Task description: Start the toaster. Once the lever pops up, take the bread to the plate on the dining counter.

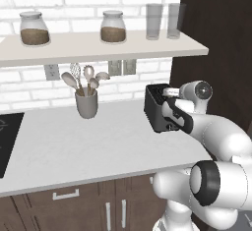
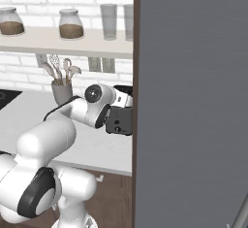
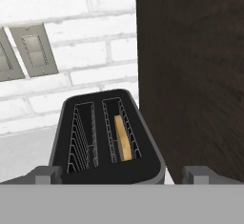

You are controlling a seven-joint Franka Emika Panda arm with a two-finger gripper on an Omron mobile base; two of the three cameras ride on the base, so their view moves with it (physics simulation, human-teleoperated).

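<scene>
Spread wide at the toaster (image 3: 107, 139) front, gripper (image 3: 124, 174) straddling its near end; bread (image 3: 124, 139) sits low in one slot. Best press the lever straight down, squarely.

Even, bright rendered light with no glare fills all views. The shelf (image 1: 98, 48) casts no visible shadow on the brick wall (image 1: 29, 80). Edges look slightly soft and low-resolution.

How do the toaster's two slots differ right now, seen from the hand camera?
The right slot of the toaster holds the bread, a tan slice standing on edge toward the near end. The left slot holds nothing, only its bare wire guides. Both are long, parallel and lined with the same grey wire racks.
</scene>
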